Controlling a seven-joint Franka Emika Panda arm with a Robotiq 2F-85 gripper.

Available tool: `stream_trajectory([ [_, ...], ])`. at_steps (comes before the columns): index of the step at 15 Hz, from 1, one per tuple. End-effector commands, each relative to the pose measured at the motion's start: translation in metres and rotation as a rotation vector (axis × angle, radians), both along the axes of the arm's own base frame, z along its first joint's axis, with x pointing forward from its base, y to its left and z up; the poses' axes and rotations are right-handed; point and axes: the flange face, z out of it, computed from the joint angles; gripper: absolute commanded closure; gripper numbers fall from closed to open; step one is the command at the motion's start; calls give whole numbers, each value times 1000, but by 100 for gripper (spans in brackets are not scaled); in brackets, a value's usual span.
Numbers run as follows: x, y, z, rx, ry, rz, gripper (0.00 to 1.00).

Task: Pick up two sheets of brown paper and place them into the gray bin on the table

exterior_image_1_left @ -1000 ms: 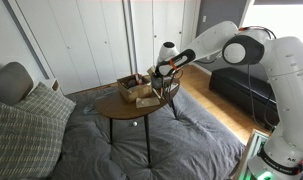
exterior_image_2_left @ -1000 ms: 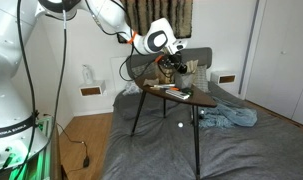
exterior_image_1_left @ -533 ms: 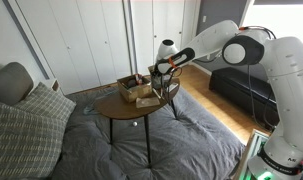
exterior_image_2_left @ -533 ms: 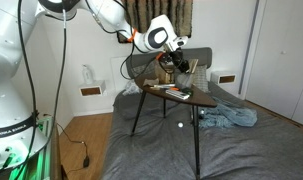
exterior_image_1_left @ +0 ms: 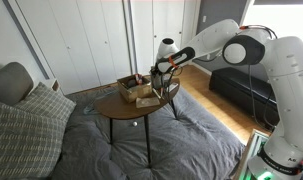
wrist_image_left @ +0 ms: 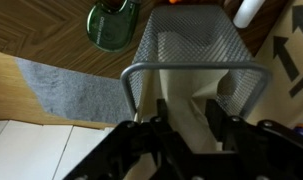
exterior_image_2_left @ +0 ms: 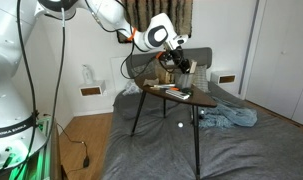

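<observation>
In the wrist view my gripper (wrist_image_left: 189, 125) is part open over a light tan sheet of brown paper (wrist_image_left: 183, 92), which hangs over the open top of the gray mesh bin (wrist_image_left: 196, 45). In both exterior views the gripper (exterior_image_1_left: 161, 76) (exterior_image_2_left: 177, 63) hovers at the bin (exterior_image_1_left: 171, 90) near the edge of the dark wooden table (exterior_image_1_left: 119, 108) (exterior_image_2_left: 181, 97). Another crumpled tan sheet (exterior_image_1_left: 146, 101) lies on the tabletop beside the bin.
A brown cardboard box (exterior_image_1_left: 132, 87) (wrist_image_left: 293, 60) stands on the table next to the bin. A green round object (wrist_image_left: 113, 24) lies beyond the bin. A bed with pillows (exterior_image_1_left: 26, 125) surrounds the table. Crumpled blue cloth (exterior_image_2_left: 229, 116) lies on the bed.
The gripper has shifted very slightly over the bin and opened partway. Nothing else has moved.
</observation>
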Motion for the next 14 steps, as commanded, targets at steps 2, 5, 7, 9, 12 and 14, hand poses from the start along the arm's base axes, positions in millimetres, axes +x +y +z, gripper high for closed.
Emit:
stream_trajectory([
  [2, -10, 1, 19, 1, 4, 0, 61],
  [5, -13, 3, 24, 10, 2, 7, 60],
  [7, -15, 5, 26, 18, 4, 11, 53],
  [9, -20, 8, 27, 20, 13, 17, 41],
  [12, -27, 12, 28, 26, 29, 20, 35],
  [14, -34, 14, 31, 30, 32, 18, 34],
])
